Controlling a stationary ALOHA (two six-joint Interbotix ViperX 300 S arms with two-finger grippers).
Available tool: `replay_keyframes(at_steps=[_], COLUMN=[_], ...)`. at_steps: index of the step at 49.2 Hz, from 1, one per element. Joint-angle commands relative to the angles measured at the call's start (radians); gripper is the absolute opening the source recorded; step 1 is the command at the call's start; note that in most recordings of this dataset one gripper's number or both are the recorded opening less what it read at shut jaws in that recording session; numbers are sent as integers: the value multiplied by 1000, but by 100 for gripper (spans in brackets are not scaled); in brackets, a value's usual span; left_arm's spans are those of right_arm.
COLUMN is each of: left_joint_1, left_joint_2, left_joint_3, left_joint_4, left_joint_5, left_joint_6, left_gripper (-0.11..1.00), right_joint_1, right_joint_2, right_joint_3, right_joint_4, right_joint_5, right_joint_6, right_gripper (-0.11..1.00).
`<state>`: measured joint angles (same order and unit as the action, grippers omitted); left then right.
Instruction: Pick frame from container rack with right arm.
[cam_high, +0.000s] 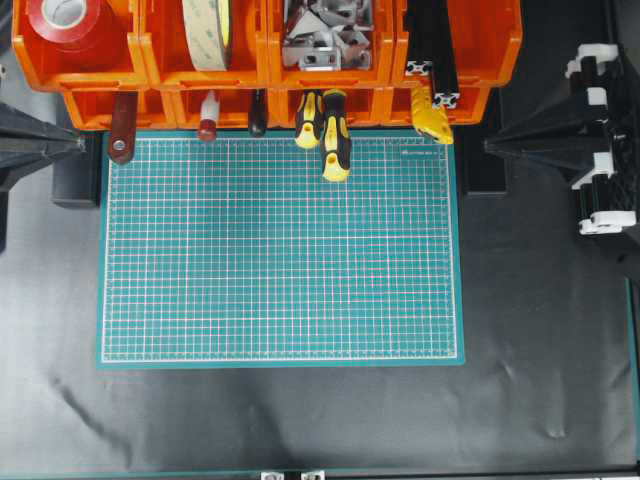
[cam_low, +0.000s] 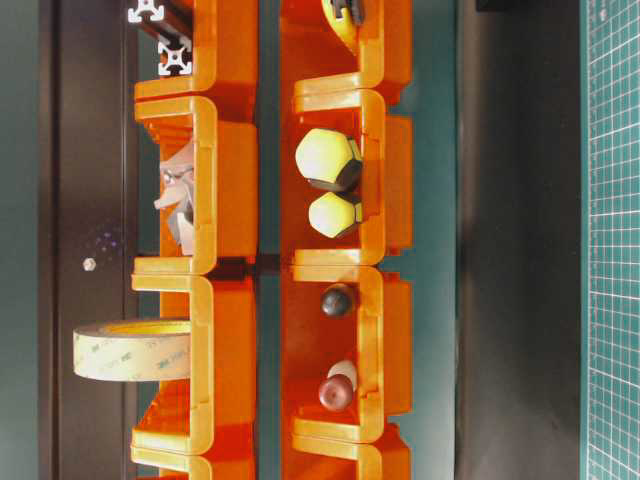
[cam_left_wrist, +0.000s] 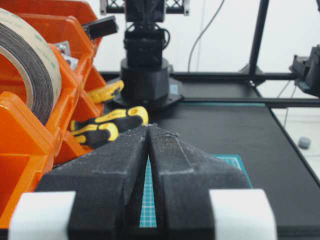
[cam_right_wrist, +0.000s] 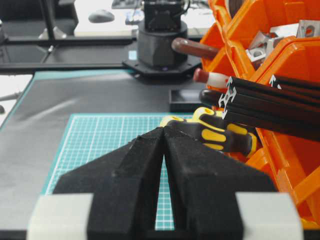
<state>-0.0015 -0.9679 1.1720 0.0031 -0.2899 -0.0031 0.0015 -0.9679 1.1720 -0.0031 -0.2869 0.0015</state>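
Two rows of orange bins make up the container rack (cam_high: 265, 60), the biggest thing on the desk (cam_high: 300, 420) and the landmark for everything else here. It runs along the far edge of the green cutting mat (cam_high: 280, 250) and overhangs it on both sides. Beyond the rack's right end, off the mat's right edge, waits the right arm (cam_high: 560, 145); the left arm (cam_high: 35, 145) sits likewise beyond the rack's left end.

In the rack's rightmost upper bin lie black frame bars, and the frame (cam_high: 432, 40) in question has its square slotted end poking out over the bin's front lip. Its long axis runs front to back through the rack, end pointing toward the mat. Just below that end a yellow handle (cam_high: 432, 118) sticks out of the lower bin, and two yellow-and-black screwdrivers (cam_high: 330, 135) jut from the bin one place to the left.

The right gripper (cam_right_wrist: 164, 131) has its fingers pressed together, tips meeting, nothing between them. The left gripper (cam_left_wrist: 149, 129) is closed and empty too.

From the right wrist view the frame (cam_right_wrist: 265, 102) lies ahead and to the right of the fingertips, higher than they are, its slotted end facing them. The right arm is clearly nearer to it; I judge the reach needs the fingers opened first, then brought across the bar's width.
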Motion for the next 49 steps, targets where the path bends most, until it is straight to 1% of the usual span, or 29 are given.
replay_keyframes(at_steps=[1, 2, 4, 5, 7, 8, 13, 22, 26, 31, 34, 37, 41, 44, 49], left_joint_1=[-3, -3, -2, -3, -3, -6, -12, -15, -20, -29, -31, -31, -31, -35, -49], left_joint_2=[5, 0, -3, -6, -11, -12, -23, -31, -26, -20, -20, -20, -20, -18, -9], left_joint_3=[-46, -52, -72, -81, -98, -107, -150, -184, -190, -193, -195, -195, -195, -195, -193], left_joint_4=[35, 35, 35, 35, 35, 35, 35, 35, 37, 35, 37, 35, 35, 35, 35], left_joint_5=[14, 21, 46, 57, 77, 87, 133, 198, 212, 221, 227, 232, 235, 236, 236], left_joint_6=[-17, -18, -23, -25, -28, -29, -29, -29, -29, -29, -29, -29, -29, -32, -32], left_gripper=[6, 6, 10, 9, 3, 1, 1, 1, 1, 1, 1, 1, 1, 1, 1], right_joint_1=[-2, 0, 0, 0, 0, 0, 0, 12, 25, 37, 41, 55, 80, 106, 140], right_joint_2=[8, 8, 6, 5, 3, 3, 3, 5, 15, 41, 66, 104, 153, 189, 244], right_joint_3=[-11, -12, -17, -26, -44, -54, -114, -242, -321, -437, -509, -584, -652, -696, -761], right_joint_4=[9, 12, 18, 25, 28, 29, 26, 15, 18, 12, -3, -34, -78, -109, -163], right_joint_5=[-6, 2, 28, 55, 103, 127, 265, 483, 578, 736, 834, 937, 1029, 1072, 1100], right_joint_6=[17, 17, 25, 37, 57, 67, 107, 109, 115, 115, 115, 115, 114, 114, 114], right_gripper=[2, 2, 5, 4, -1, -1, -1, -1, -1, -1, -1, -1, -1, -1, -1])
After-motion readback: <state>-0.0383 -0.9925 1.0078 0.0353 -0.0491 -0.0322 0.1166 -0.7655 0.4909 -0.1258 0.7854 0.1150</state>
